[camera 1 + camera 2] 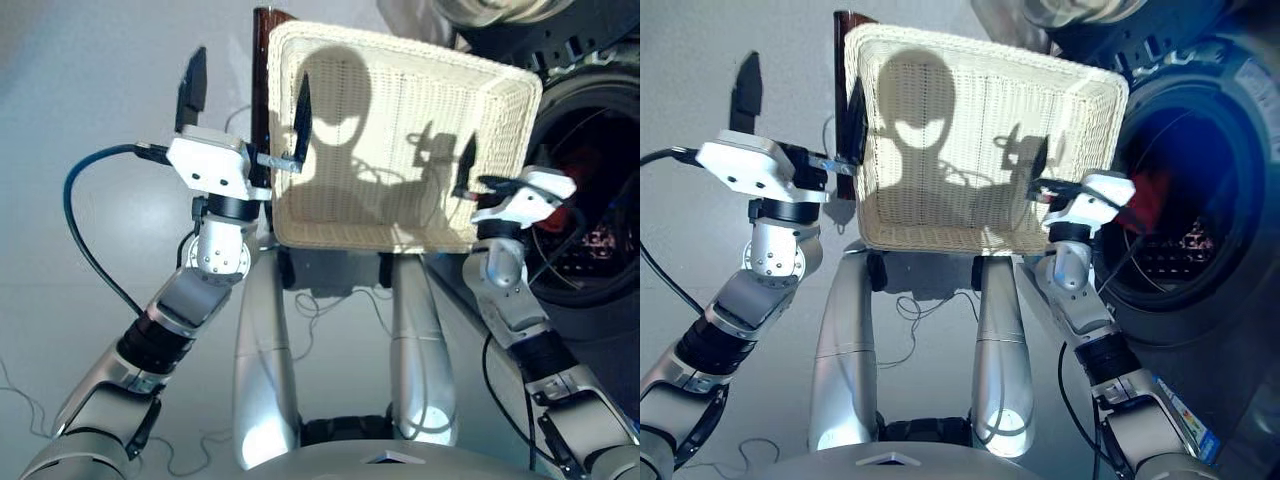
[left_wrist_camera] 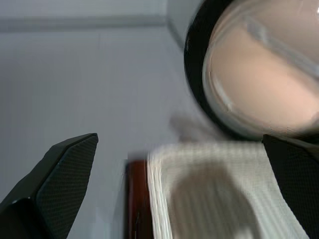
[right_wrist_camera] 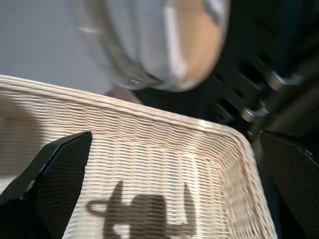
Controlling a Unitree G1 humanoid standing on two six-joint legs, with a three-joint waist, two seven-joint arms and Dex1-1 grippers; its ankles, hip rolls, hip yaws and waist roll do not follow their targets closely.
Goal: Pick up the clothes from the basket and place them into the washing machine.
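1. Left gripper (image 1: 246,100) — its two black fingers stand wide apart with nothing between them. One hangs out over the floor; the other lies close to the near left rim of the basket (image 1: 400,140), and whether it touches I cannot tell.
2. Right gripper (image 1: 1040,170) — in the wrist view its fingers (image 3: 50,179) are also spread wide and hold nothing. It hovers over the basket's right side, near the edge that faces the washing machine (image 1: 1200,230).
3. The basket shows bare weave all over, with only shadows on it — no cloth piece lies in it in any view.
4. Inside the open drum a red-orange piece (image 1: 1152,200) is visible just past the right gripper. The navy and black pieces I cannot make out in the dark of the drum.
5. My reading: the loading looks finished or nearly so. Nothing is left to pick from the basket, and the porthole door (image 2: 259,74) stands open.
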